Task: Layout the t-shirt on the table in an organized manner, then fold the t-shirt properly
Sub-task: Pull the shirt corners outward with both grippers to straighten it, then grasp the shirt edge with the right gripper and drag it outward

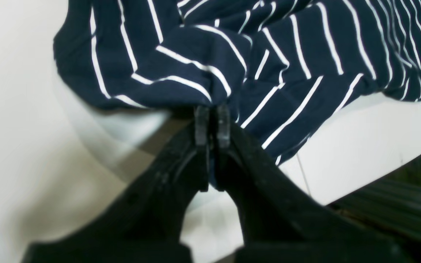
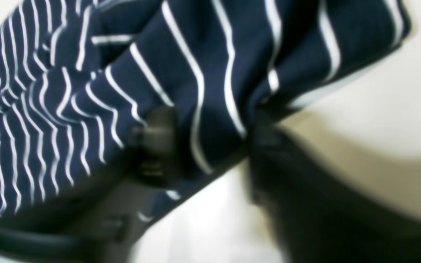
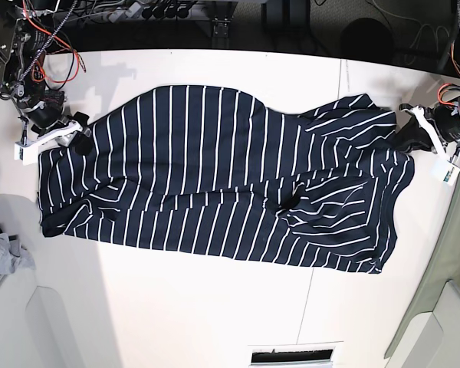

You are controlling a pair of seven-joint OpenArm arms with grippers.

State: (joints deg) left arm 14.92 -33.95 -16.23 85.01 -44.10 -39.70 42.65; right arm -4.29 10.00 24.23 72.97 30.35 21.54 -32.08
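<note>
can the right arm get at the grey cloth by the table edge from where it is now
Probably yes: the grey cloth lies on the right gripper's side with bare table between, though the gripper is around the t-shirt.

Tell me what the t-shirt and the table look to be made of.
The t-shirt: soft knit fabric, probably cotton jersey, matte navy with thin white stripes; it bunches and creases where pinched. The table: hard, smooth white board, likely laminate, faintly glossy, with a thin dark seam between panels.
</note>
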